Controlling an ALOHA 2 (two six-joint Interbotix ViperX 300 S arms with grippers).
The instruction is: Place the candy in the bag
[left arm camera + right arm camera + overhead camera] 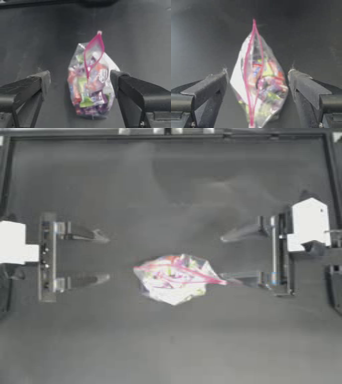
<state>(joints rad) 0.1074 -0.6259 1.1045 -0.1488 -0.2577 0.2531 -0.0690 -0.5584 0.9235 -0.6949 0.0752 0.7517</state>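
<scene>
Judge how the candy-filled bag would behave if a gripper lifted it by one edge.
The bag is thin clear film, so it would likely sag and fold. Its loose sweets would probably shift downward. The pink seal gapes, so tipping might spill some.

Each arm ends in a white, boxy wrist block, seen from above, joined to a long pale-grey crossbar with small dark screws and fittings along it. From the left hand [101, 256] and the right hand [227, 256] two tapered grey fingers [87, 233] project off the bar, narrowing to pointed tips. Close up, in the wrist views, the fingers [35, 83] are matte black and angular, with flat, wedge-shaped pads, lightly scuffed edges and a small shiny screw beside one base.
</scene>
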